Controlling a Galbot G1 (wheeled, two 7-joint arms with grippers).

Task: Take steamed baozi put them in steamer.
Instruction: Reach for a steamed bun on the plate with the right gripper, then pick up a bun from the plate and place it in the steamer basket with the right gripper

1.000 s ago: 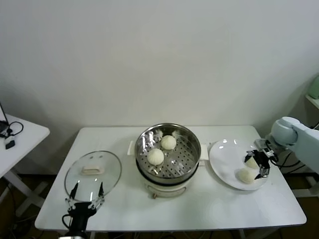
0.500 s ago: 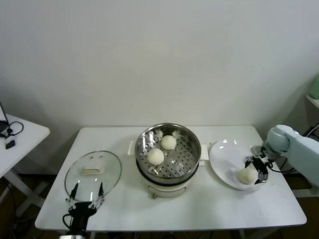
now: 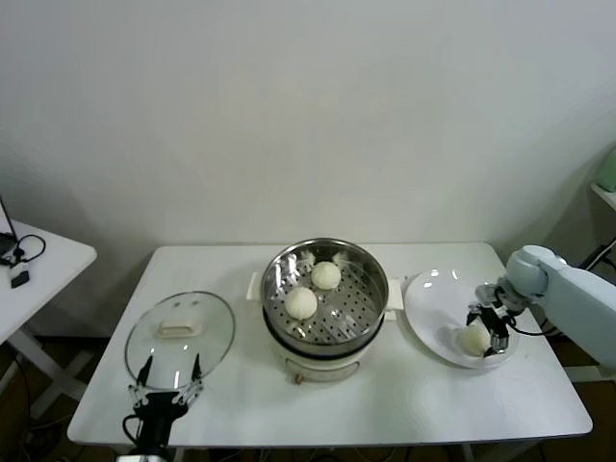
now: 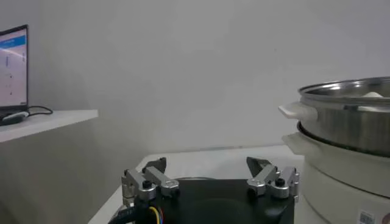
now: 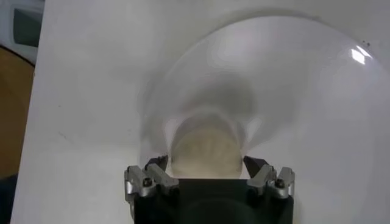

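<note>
The steel steamer [image 3: 351, 289] stands mid-table on its cream pot and holds two baozi [image 3: 325, 274] [image 3: 300, 303]. It also shows in the left wrist view [image 4: 347, 115]. One more baozi [image 3: 474, 339] lies on the white plate [image 3: 433, 298] at the right. My right gripper [image 3: 486, 329] is lowered over it, open, with a finger on each side. In the right wrist view the baozi [image 5: 206, 152] sits between the open fingers [image 5: 155, 169]. A fourth baozi does not show. My left gripper [image 3: 166, 380] waits open at the front left.
A round glass lid [image 3: 180, 332] lies left of the steamer, just beyond the left gripper. A small side table [image 3: 38, 260] with cables stands at the far left. The plate sits near the table's right edge.
My right gripper has moved down over the plate and now straddles the baozi there. The left arm has not moved.
</note>
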